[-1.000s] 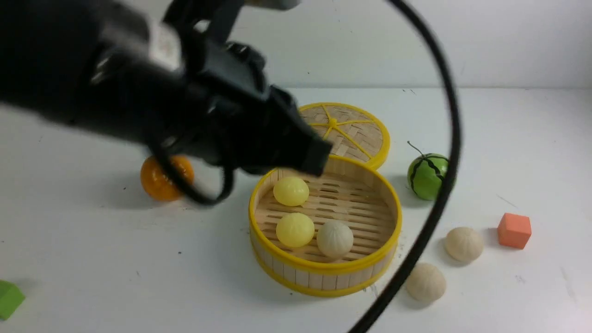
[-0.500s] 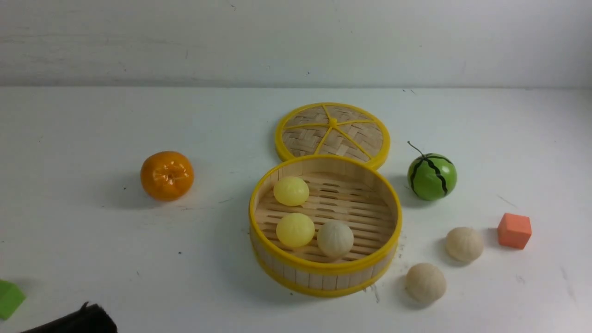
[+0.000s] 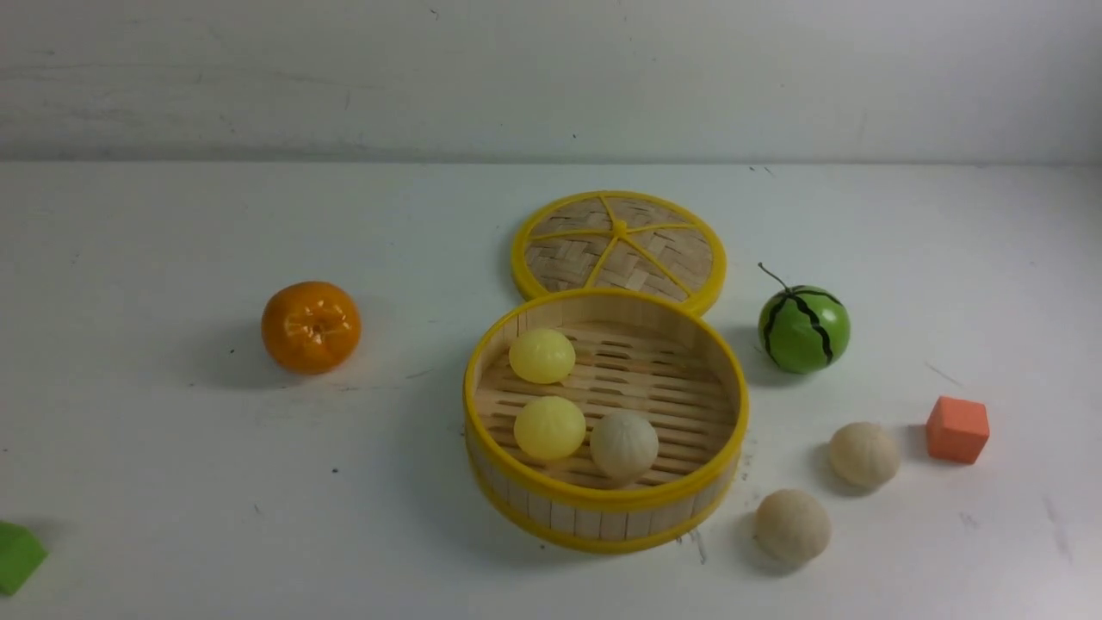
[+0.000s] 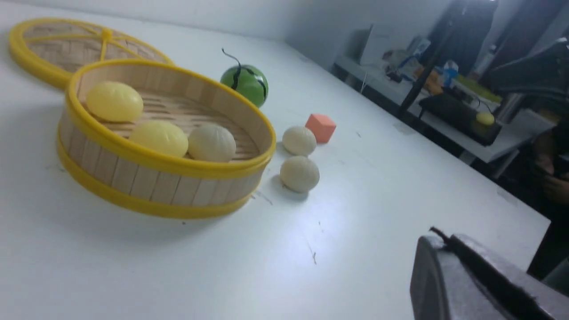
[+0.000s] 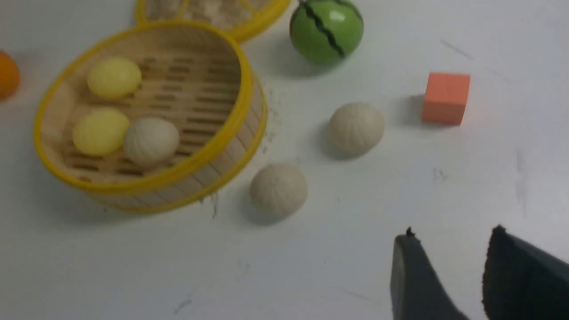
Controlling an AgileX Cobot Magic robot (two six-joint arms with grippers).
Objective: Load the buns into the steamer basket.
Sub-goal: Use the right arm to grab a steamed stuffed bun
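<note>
The basket [image 3: 603, 521] sits mid-table, with its back rim just beside the lid [image 3: 620, 245]. Three buns lie inside on its left half: two yellow ones [image 3: 541, 355] [image 3: 549, 427], and a beige one [image 3: 623, 444] touching the nearer yellow. Two more beige buns [image 3: 863, 454] [image 3: 792, 526] rest on the table [image 3: 172, 482] right of the basket, apart from each other and from its wall. The nearer one is close to the rim. The farther one lies near an orange cube [image 3: 957, 429].

A melon [image 3: 803, 329] stands behind them, and a tangerine [image 3: 311, 326] is well to the left. Wide bare table separates the tangerine from the basket. A green block [image 3: 17, 555] pokes in at the near left edge.

The right claw [image 5: 453, 235] hangs over the table on the near side of the loose buns, with its fingers apart and nothing between them. The left claw [image 4: 440, 238] is pressed together and holds nothing, held nearly level, well above the table.
</note>
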